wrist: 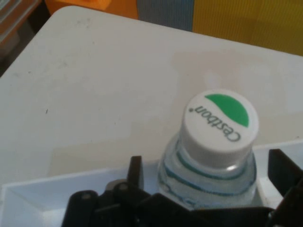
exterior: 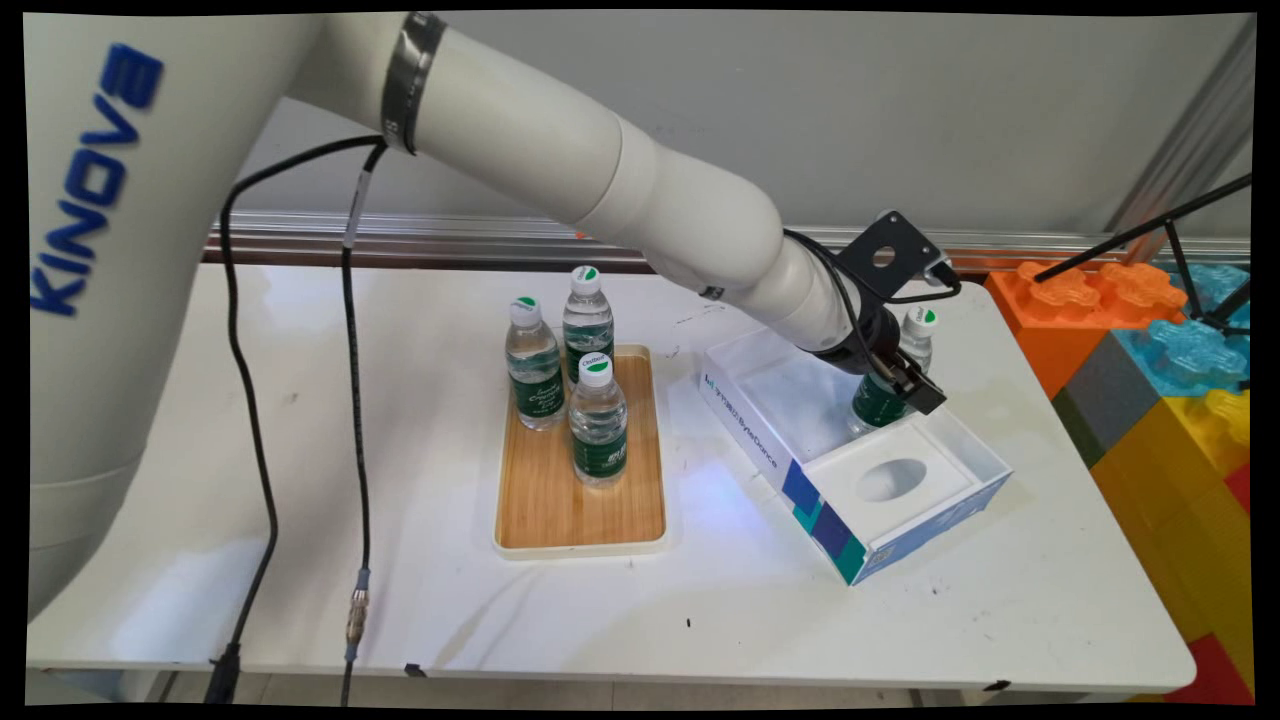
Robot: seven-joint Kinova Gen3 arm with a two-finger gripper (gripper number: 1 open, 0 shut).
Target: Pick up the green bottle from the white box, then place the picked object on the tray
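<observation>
While the pincer (wrist: 203, 189) straddles the water bottle (wrist: 213, 146) inside the white box (exterior: 850, 470), fingers apparently not yet clamped, any sideways nudge risks toppling it.

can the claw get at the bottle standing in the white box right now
Probably yes. The claw already sits around the bottle in the white box, a finger on each side below its cap, and nothing stands between them.

table (exterior: 300, 560): white, scuffed | tray (exterior: 540, 510): wooden, white-rimmed, centre of table; three capped water bottles (exterior: 597, 420) upright on its far half | blocks (exterior: 1170, 400): big orange, blue, grey, yellow bricks stacked off the table's 3 o'clock edge | tripod (exterior: 1180, 255): thin black legs at 2 o'clock; wall behind, grey
</observation>
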